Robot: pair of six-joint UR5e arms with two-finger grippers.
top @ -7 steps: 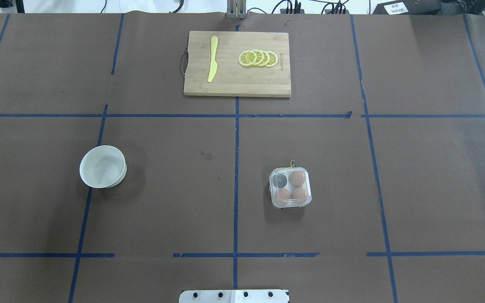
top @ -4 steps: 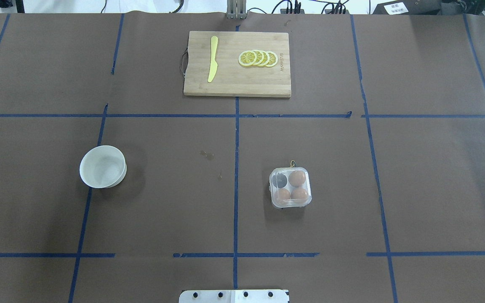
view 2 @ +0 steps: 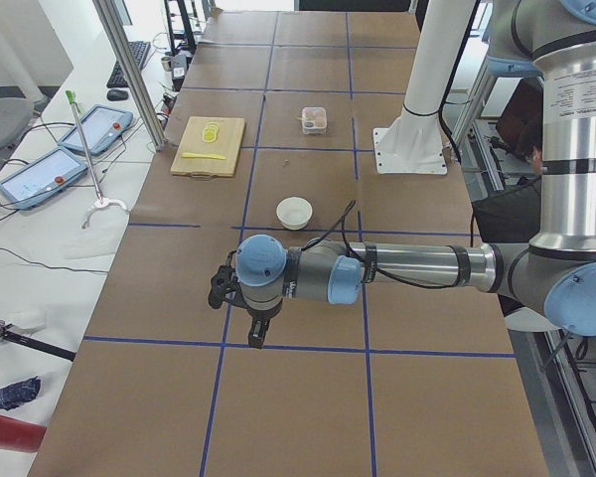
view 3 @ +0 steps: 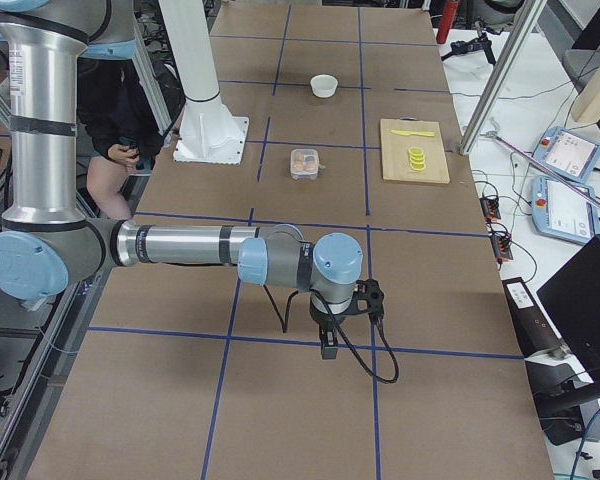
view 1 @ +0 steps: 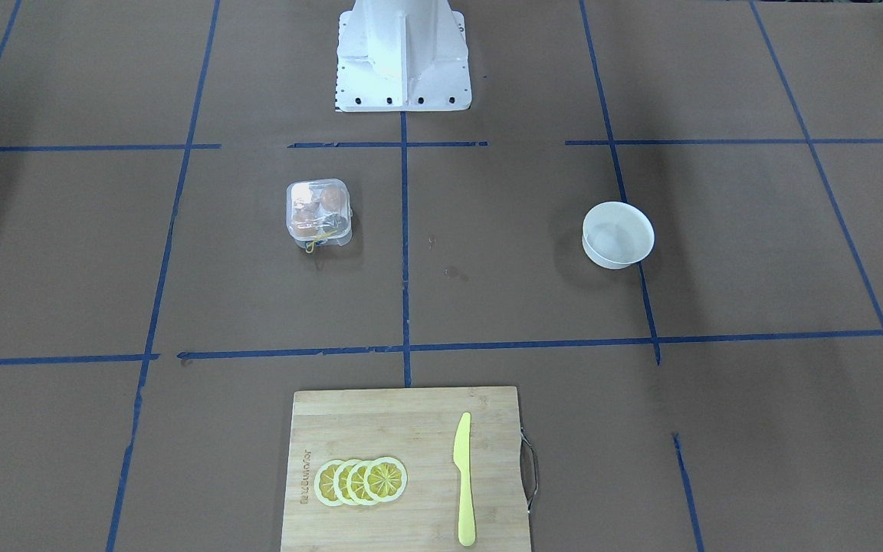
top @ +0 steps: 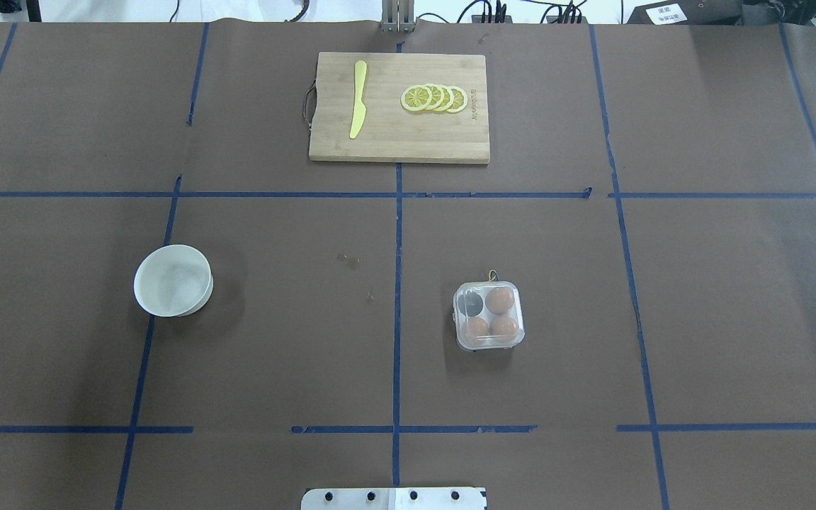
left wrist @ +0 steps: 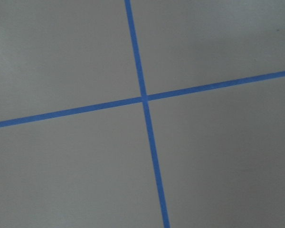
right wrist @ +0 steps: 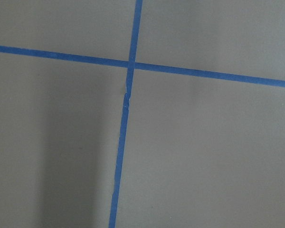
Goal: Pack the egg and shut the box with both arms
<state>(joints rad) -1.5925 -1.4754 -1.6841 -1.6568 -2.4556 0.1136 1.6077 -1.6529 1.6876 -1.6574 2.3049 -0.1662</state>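
The clear egg box [top: 489, 315] sits on the table [top: 273, 354] to the right of its centre line. It holds three brown eggs [top: 499, 299], and the fourth cell looks dark. The task's egg cannot be told from the others. The lid seems shut, though glare makes this unsure, so the work looks finished. The white bowl [top: 173, 280] holds nothing. The left gripper [view 2: 255, 341] and right gripper [view 3: 329, 350] hang well away from the box, and the state of their jaws cannot be told.

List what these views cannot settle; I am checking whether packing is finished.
Small square clear-plastic egg box: lid glare, front-facing view; latch unclear.
Its dark fourth cell: overhead, too small; contents unclear.
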